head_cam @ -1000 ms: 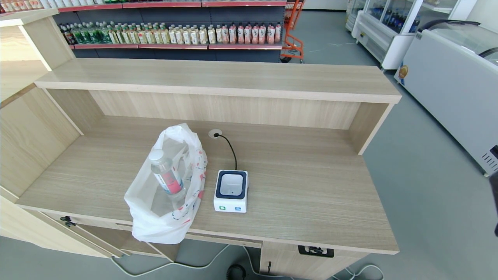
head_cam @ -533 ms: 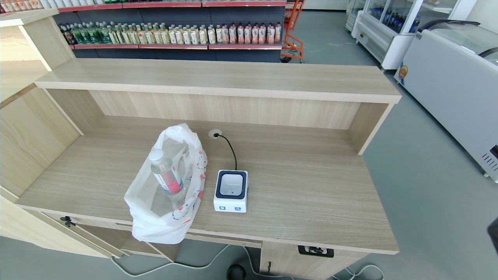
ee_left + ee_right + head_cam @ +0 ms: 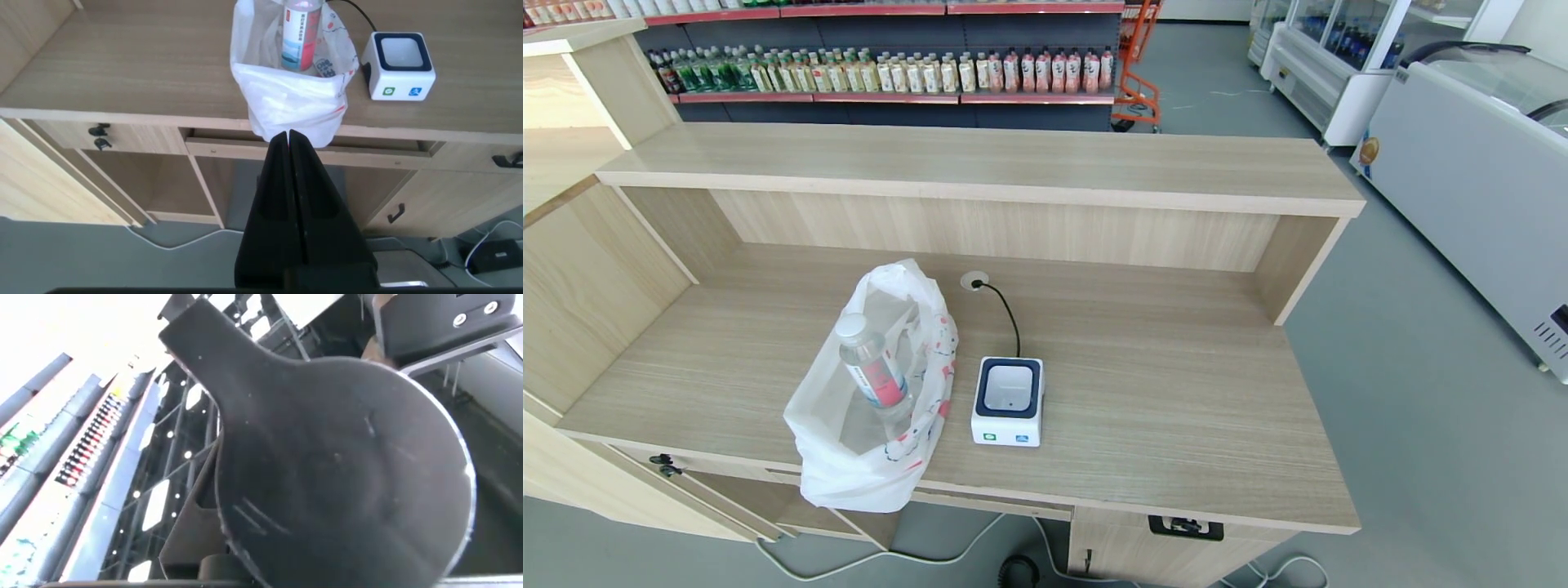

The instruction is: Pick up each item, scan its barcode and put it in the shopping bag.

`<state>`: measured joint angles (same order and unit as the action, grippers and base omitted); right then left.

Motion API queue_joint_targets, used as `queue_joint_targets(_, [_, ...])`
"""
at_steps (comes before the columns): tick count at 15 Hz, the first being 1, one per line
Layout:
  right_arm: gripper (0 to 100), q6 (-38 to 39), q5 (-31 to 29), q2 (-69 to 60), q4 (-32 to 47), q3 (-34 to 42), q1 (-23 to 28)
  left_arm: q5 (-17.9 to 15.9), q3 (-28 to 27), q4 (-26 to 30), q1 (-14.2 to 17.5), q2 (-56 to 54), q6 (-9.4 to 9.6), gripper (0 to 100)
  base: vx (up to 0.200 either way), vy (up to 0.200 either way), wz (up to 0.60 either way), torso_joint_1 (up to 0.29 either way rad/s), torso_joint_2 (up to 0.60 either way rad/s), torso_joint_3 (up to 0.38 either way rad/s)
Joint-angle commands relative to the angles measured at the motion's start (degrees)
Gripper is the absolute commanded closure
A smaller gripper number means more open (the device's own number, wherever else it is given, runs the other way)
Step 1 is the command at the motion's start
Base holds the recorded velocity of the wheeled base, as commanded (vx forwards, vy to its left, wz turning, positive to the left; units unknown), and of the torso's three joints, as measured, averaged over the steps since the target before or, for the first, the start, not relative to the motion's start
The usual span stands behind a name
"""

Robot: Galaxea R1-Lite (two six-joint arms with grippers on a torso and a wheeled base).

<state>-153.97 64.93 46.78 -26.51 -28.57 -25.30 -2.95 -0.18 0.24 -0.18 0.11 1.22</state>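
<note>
A white plastic shopping bag [image 3: 882, 457] stands open at the counter's front edge, left of centre, with a clear water bottle [image 3: 872, 371] with a red label leaning inside it. Just to its right sits the white barcode scanner [image 3: 1008, 400], its dark window facing up. The left wrist view looks at the bag [image 3: 286, 102], bottle [image 3: 299, 37] and scanner [image 3: 399, 65] from in front of and above the counter edge. My left gripper [image 3: 288, 137] is shut with nothing in it, short of the bag. My right gripper [image 3: 343, 474] points about level.
The wooden counter [image 3: 1160, 384] has a raised back ledge [image 3: 980, 167] and side walls. A black cable [image 3: 1009, 314] runs from the scanner to a hole in the top. Drawers [image 3: 310, 151] sit under the front edge. Freezers [image 3: 1462, 147] stand to the right.
A dark part of my right arm at the head view's right edge has sunk lower and left the picture. Bag, bottle and scanner have not moved.
</note>
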Motion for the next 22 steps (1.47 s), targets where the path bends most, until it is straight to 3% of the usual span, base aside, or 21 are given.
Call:
queue_joint_targets(1, [100,-0.02,0.02,-0.19,0.41,0.01,-0.02,0.05,0.01,0.02,0.01,-0.02,0.01,100,0.000,0.000,0.00,0.000,0.00,0.000])
queue_joint_targets(4, [100,0.51,-0.06,-0.02,2.34,-0.34,0.25,-0.04,0.01,0.02,0.01,-0.02,0.01,100,0.000,0.000,0.00,0.000,0.00,0.000])
queue_joint_targets(5, [100,4.38,-0.59,2.53,4.19,-2.54,2.97,-0.04,0.01,0.02,0.01,-0.02,0.01,100,0.000,0.000,0.00,0.000,0.00,0.000])
queue_joint_targets(8, [100,30.57,-5.51,9.21,3.58,-14.23,24.94,0.05,0.01,0.02,0.01,-0.02,0.01,100,0.000,0.000,0.00,0.000,0.00,0.000])
queue_joint_targets(11, [100,52.98,-8.15,7.63,4.28,-9.22,26.79,-0.04,0.01,0.02,0.01,-0.02,0.01,100,0.000,0.000,0.00,0.000,0.00,0.000])
queue_joint_targets(13, [100,60.36,-15.80,5.96,4.54,-7.46,28.37,-0.04,0.01,0.02,0.01,-0.02,0.01,100,0.000,0.000,0.00,0.000,0.00,0.000])
queue_joint_targets(14, [100,60.98,-16.41,6.05,4.63,-7.28,28.37,-0.04,0.01,0.02,0.01,-0.02,0.01,100,0.000,0.000,0.00,0.000,0.00,0.000])
queue_joint_targets(15, [100,75.74,-19.31,7.19,8.50,-5.97,28.37,0.05,0.01,0.02,0.01,-0.02,0.01,100,0.000,0.000,0.00,0.000,0.00,0.000])
queue_joint_targets(17, [100,89.46,-20.89,7.54,16.23,-8.69,28.28,0.05,0.01,0.02,0.01,-0.02,0.01,100,0.000,0.000,0.00,0.000,0.00,0.000])
queue_joint_targets(19, [100,110.11,-22.83,7.54,26.51,-12.12,27.58,-0.04,0.01,0.02,0.01,-0.02,0.01,100,0.000,0.000,0.00,0.000,0.00,0.000])
queue_joint_targets(22, [100,158.71,-31.18,8.77,27.13,-16.34,25.12,-0.04,0.01,0.02,0.01,-0.02,0.01,100,0.000,0.000,0.00,0.000,0.00,0.000])
